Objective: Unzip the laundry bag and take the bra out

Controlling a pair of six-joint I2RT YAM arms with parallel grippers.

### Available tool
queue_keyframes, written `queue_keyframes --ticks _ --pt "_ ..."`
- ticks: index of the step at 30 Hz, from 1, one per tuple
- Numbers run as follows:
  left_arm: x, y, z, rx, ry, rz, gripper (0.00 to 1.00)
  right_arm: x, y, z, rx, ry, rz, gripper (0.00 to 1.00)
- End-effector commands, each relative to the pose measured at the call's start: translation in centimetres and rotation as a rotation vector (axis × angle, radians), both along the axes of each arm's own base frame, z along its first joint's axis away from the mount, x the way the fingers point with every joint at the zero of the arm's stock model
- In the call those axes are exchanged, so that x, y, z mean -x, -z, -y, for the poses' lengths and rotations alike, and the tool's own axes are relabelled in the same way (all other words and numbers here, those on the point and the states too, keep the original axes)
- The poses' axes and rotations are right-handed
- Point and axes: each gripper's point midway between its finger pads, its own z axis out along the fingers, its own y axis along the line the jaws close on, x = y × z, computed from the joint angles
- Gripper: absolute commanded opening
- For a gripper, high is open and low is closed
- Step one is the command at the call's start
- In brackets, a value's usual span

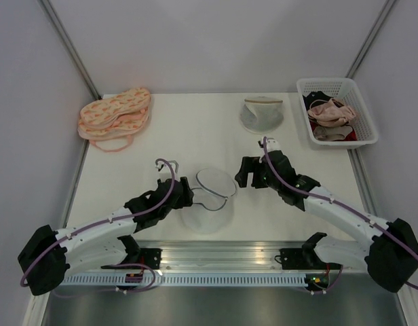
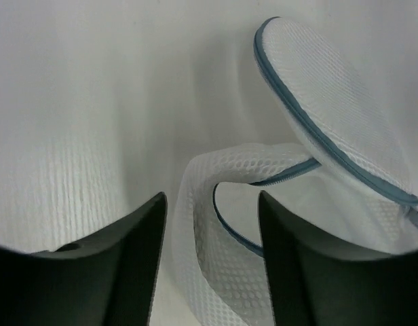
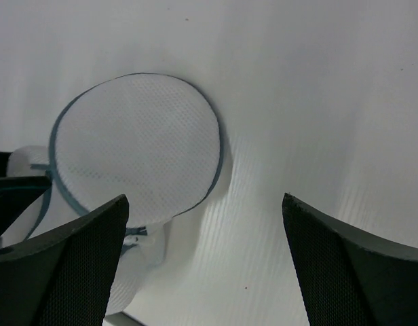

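Most of the work is judged done. From the top external view, the laundry bag (image 1: 207, 212) is seen on the bench (image 1: 175, 139) between the two arms, near the front edge, with its round lid (image 1: 216, 182) unzipped and thrown back. No pink fabric can be made out through the mesh. A pale pink bra (image 1: 330, 109) is seen in the white basket (image 1: 334, 82) at the far right corner, well apart from the bag. It is taken to be the one removed, though that cannot be confirmed. The left fingers (image 1: 185, 193) are placed at the bag's left rim, and the right fingers (image 1: 241, 173) just beside the lid.

From the left wrist view, the left fingers are seen partly spread. The bag's mesh wall stands between them but is not visibly pinched. The zip line is seen parted and the lid tilted up.

From the right wrist view, the right fingers are seen spread wide with nothing between them, and the lid is seen beyond them, to the left. Little is judged to be left: the arms have only to be drawn clear.
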Motion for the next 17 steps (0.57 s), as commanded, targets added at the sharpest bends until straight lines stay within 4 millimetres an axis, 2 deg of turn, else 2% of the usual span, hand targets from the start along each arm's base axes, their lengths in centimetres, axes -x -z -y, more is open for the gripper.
queue_keyframes --ticks 1,3,4,6,9,13,17 --pt "-1.8 -2.5 1.5 0.088 0.005 0.091 0.87 1.2 -3.9 -1.2 -0.152 -0.046 0.095 0.98" --pt "-2.1 -3.1 1.4 0.091 0.001 0.105 1.00 2.2 -4.9 -1.0 -0.183 -0.069 0.115 0.98" --pt "-2.1 -3.4 1.5 0.095 0.004 0.110 1.00 3.3 -4.9 -1.5 -0.197 -0.124 0.093 0.98" --pt "-2.2 -3.9 1.5 0.099 0.005 0.115 1.00 3.9 -5.6 -1.3 -0.210 -0.135 0.104 0.98" --pt "-1.9 -4.6 1.4 0.121 0.009 0.116 1.00 5.2 -5.7 -0.9 -0.210 -0.145 0.103 0.98" --pt "-1.3 -5.6 1.2 0.168 0.011 0.136 1.00 6.0 -6.0 -0.4 -0.233 -0.147 0.118 0.98" --pt "-1.1 -5.7 0.8 0.163 0.001 0.132 1.00 5.9 -6.7 -0.1 -0.254 -0.120 0.140 0.98"
